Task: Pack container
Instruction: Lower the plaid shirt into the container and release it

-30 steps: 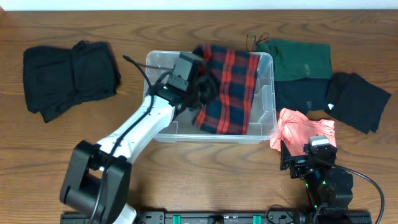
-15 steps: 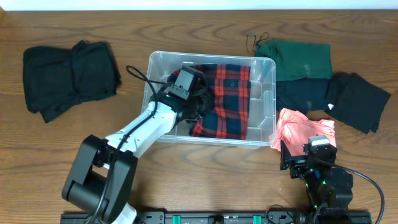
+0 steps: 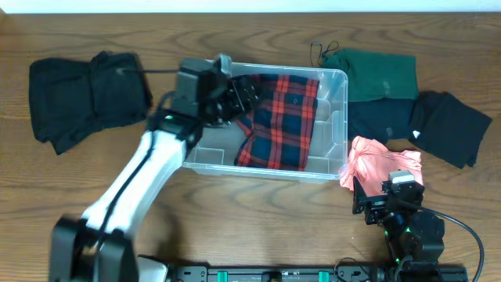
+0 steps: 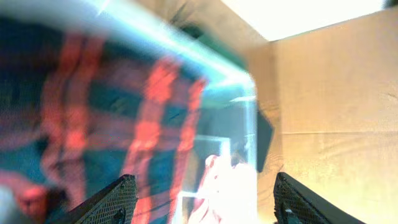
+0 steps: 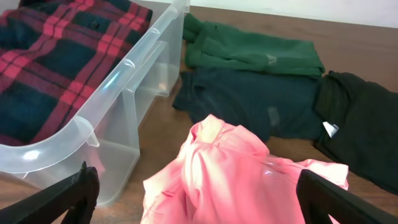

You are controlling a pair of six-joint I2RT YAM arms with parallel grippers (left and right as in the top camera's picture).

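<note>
the container (image 3: 330, 135) is seen at the centre of the overhead frame, on a wooden table (image 3: 258, 219). a red and navy plaid garment (image 3: 278, 121) is laid in its right half. the left gripper (image 3: 241, 92) is held over the container's upper left part, beside the plaid, with its fingers (image 4: 115, 202) spread apart. the right gripper (image 5: 196, 177) is seen at the lower right, spread wide above a pink garment (image 3: 380, 160). a black garment (image 3: 86, 98) is placed at the upper left.

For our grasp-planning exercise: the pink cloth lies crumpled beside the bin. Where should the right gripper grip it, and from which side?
Probably the raised knot of folds on the pink cloth, from above: it stands proud of the table, so the right gripper can close across it.
</note>
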